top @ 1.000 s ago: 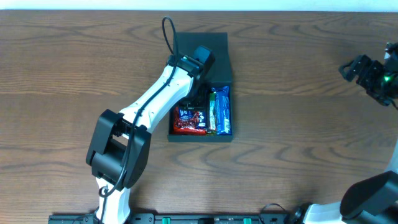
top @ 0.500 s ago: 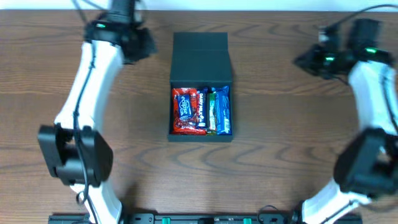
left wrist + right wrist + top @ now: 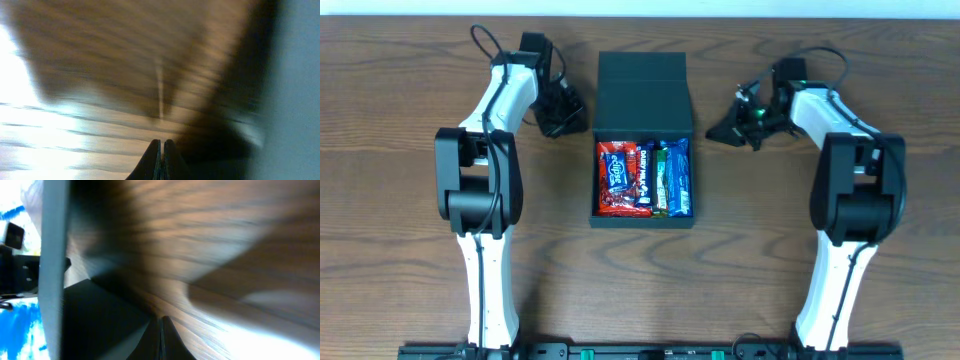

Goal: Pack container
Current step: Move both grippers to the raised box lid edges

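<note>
Container (image 3: 642, 222) set at centre of wooden table (image 3: 410, 110), between 2 arms. Flap lid (image 3: 642, 85) laid open toward far edge. Snack packets lined up inside: red packet (image 3: 617, 180) at left, green bar (image 3: 662, 180) and blue bar (image 3: 681, 178) at right.

Left gripper (image 3: 563, 116) positioned near container's left side, apart from it; fingers (image 3: 154, 159) pressed together, nothing held.

Right gripper (image 3: 726, 130) positioned near right side, apart; fingers (image 3: 156, 332) likewise pressed together, empty.

Both wrist views blurred.
</note>
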